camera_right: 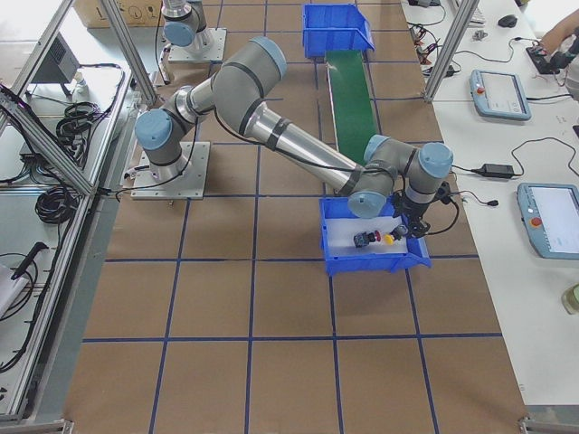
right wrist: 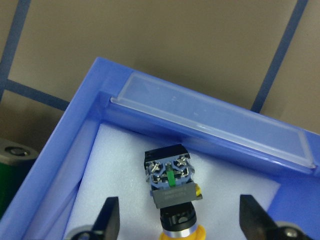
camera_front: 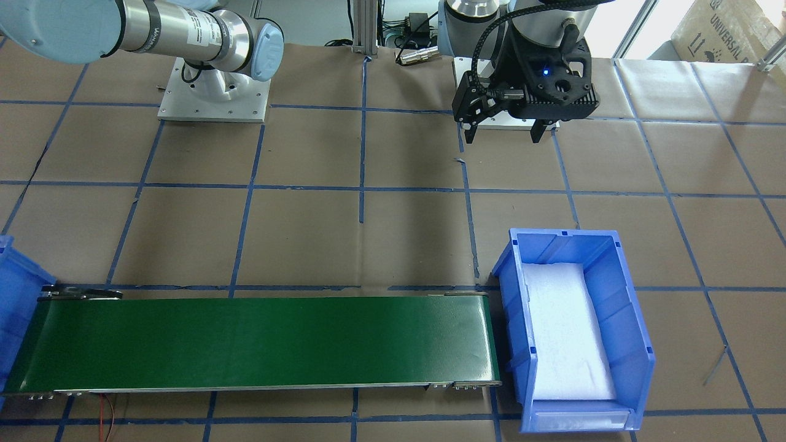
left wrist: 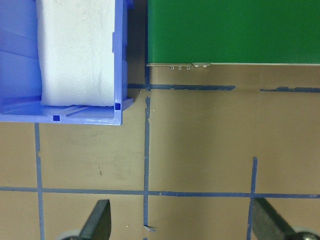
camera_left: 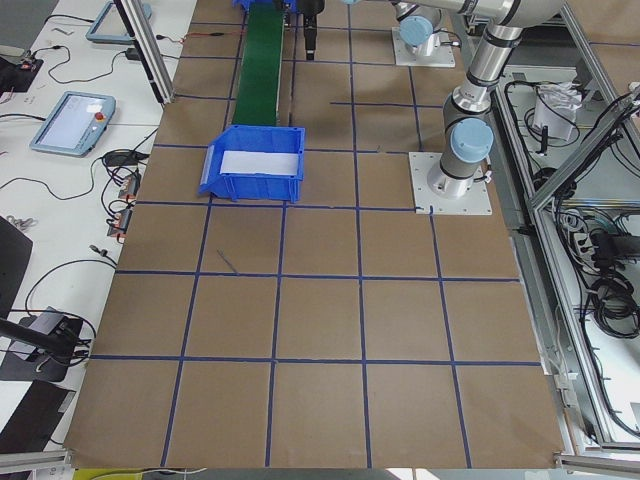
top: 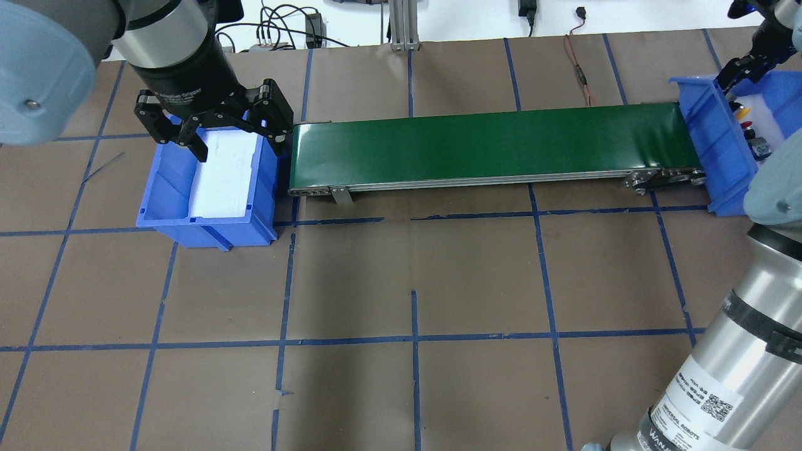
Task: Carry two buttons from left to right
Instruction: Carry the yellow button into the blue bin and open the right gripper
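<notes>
The yellow button [right wrist: 170,184] lies on white foam in the blue bin [right wrist: 60,190] at the belt's end on my right, contact block up. In the exterior right view the yellow button [camera_right: 391,238] lies beside the red button [camera_right: 365,240]. My right gripper [right wrist: 181,222] hangs open just above the yellow button, one finger on each side, and it also shows in the overhead view [top: 738,70]. My left gripper [top: 240,149] is open and empty, high above the table near the other blue bin [top: 207,228], which holds only white foam.
A green conveyor belt [top: 489,141] runs between the two bins. In the front-facing view my left gripper [camera_front: 503,135] hangs over brown paper behind the foam-lined bin [camera_front: 632,344]. The table is brown paper with blue tape lines.
</notes>
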Tool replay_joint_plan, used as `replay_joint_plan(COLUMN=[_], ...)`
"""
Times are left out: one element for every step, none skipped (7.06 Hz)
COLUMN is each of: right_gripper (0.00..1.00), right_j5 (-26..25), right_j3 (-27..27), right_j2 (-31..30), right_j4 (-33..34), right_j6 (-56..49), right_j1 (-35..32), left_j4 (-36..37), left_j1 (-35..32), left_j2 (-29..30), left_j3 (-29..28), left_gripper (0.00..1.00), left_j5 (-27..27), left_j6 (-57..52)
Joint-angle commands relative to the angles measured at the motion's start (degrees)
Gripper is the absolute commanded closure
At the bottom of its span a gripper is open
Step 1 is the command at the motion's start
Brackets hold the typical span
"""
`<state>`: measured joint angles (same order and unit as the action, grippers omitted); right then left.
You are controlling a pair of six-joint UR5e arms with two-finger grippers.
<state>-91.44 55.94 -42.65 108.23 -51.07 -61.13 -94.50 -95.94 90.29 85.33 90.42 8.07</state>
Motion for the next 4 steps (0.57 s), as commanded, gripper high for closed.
replay_joint_plan(right_gripper=[0.1, 0.09, 0.09, 0.09], right_j5=[0.38, 0.65, 0.56, -0.05], right_j3=[0.04, 0.22, 0.22, 0.65], right_j2=[-4.96, -7.34, -9.8, -13.57], right_j4=[-5.97, -9.06, -14.22, -18.19], right_j6=[0.1, 0.1, 2.71, 9.26], right_j1=[-0.13, -1.35, -3.54, -6.69], left_j4=[0.02, -0.07, 0.02, 0.02], left_j1=[-0.04, -0.12, -0.21, -0.21], left_j2=[0.14, 0.06, 0.06, 0.06], left_j3=[-0.07, 0.01, -0.07, 0.01], left_gripper=[0.0, 0.0, 0.0, 0.0], left_j5=[0.02, 0.02, 0.1, 0.1], left_j6=[-0.07, -0.07, -0.07, -0.07])
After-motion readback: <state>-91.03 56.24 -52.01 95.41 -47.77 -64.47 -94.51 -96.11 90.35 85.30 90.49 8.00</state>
